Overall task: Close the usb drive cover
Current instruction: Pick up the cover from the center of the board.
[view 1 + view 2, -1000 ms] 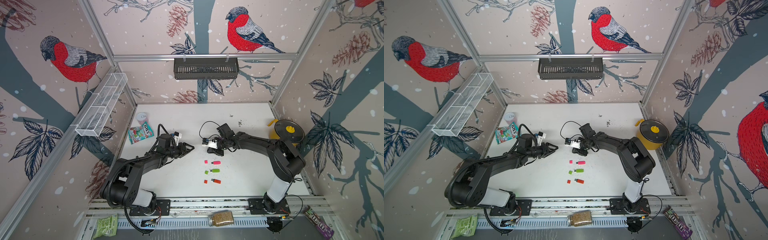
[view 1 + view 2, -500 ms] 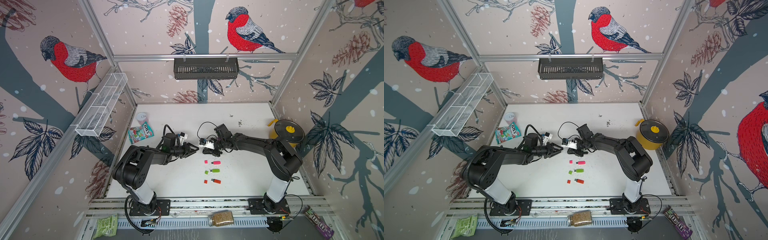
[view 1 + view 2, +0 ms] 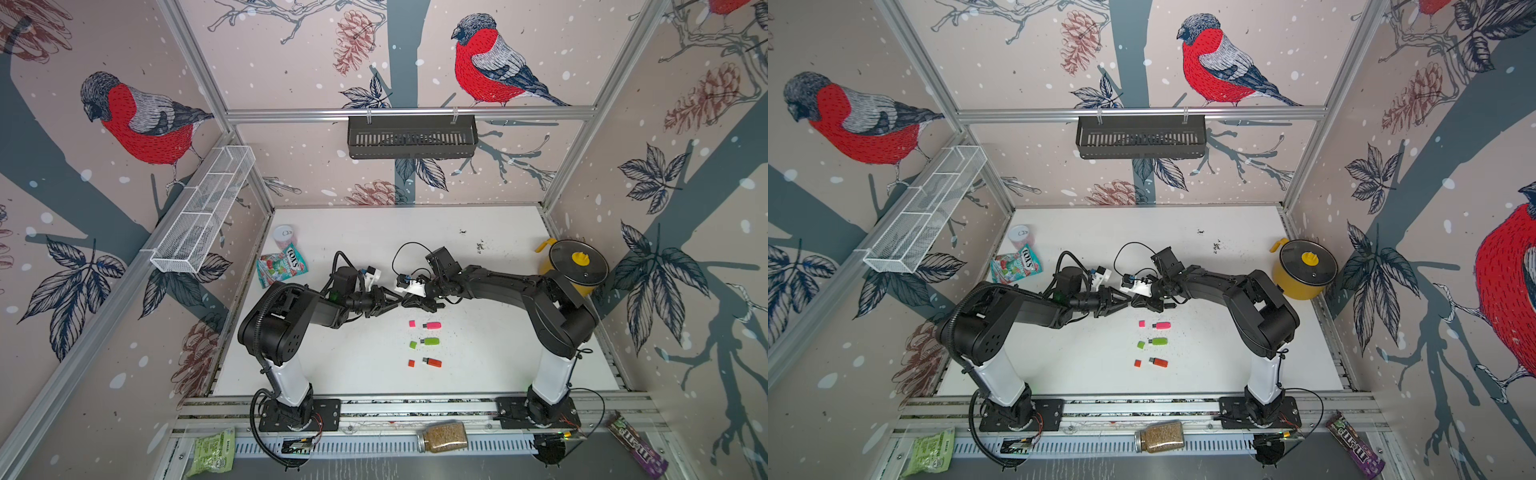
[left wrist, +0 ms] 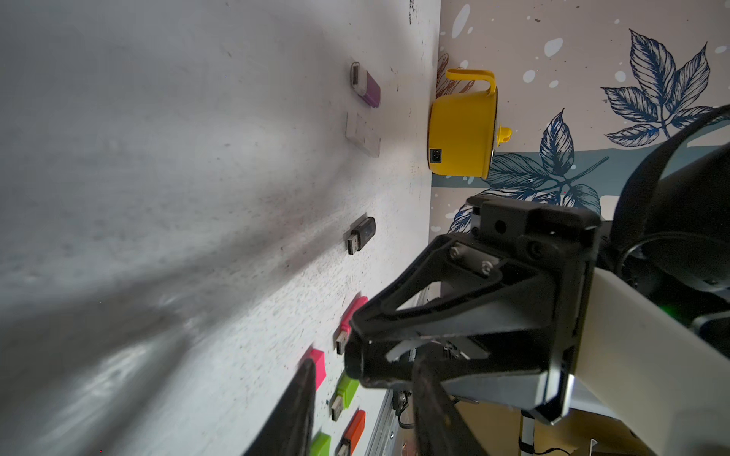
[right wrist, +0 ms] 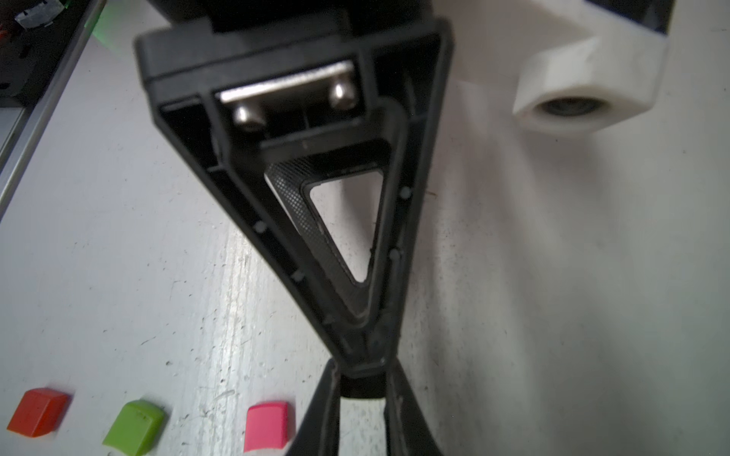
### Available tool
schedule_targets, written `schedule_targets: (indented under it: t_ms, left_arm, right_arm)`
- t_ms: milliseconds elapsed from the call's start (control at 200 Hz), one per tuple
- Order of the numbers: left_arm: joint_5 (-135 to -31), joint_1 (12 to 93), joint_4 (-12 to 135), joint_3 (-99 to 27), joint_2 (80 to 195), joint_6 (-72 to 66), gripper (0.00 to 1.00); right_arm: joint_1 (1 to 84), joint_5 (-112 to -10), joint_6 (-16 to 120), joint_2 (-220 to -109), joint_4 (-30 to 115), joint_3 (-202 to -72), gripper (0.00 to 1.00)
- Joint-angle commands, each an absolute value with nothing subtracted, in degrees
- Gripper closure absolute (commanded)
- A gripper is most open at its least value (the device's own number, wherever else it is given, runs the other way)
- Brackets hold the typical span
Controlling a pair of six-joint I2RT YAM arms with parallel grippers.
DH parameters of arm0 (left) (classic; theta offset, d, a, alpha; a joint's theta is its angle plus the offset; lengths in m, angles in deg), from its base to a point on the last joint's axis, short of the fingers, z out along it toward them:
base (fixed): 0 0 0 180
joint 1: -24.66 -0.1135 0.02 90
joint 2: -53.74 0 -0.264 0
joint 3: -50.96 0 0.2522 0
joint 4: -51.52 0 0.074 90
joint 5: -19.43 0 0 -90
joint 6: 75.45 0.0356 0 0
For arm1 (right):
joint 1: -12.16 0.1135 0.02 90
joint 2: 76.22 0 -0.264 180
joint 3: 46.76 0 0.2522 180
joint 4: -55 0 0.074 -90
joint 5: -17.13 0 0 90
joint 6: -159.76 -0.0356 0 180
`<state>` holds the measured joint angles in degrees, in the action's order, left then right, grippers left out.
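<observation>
While yellow pot (image 4: 462, 134) stands lidded, left claw (image 3: 392, 302) part-open, right claw (image 5: 361, 381) pinched closed

A yellow pot (image 3: 575, 266) is set well to the right of the fingers (image 3: 384, 300), at the edge of the counter (image 3: 374, 232). Left of the fingers and farther back, a candy bag (image 3: 282, 266) is laid flat, with a can (image 3: 284, 236) stood just behind it. Above the fingers, a black basket (image 3: 411, 137) is hung on the back rail and a white wire basket (image 3: 203, 212) on the left wall. Frontward of the fingers, off the counter, a jar (image 3: 442, 436) is laid on its side.
</observation>
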<state>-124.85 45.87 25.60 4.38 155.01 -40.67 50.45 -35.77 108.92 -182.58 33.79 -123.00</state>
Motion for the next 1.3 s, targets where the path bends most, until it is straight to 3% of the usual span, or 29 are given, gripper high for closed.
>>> schedule_targets:
  t_ms: [0, 1296]
  left_arm:
    - [-125.78, 46.28, 23.26, 3.80, 155.25, -41.28, 0.60]
    - [-123.79, 47.16, 16.88, 5.58, 154.34, -48.45, 0.73]
  right_arm:
    - [50.51, -34.55, 108.35, -182.88, 34.46, -123.43, 0.81]
    - [48.81, -30.97, 103.19, -182.29, 38.81, -122.74, 0.81]
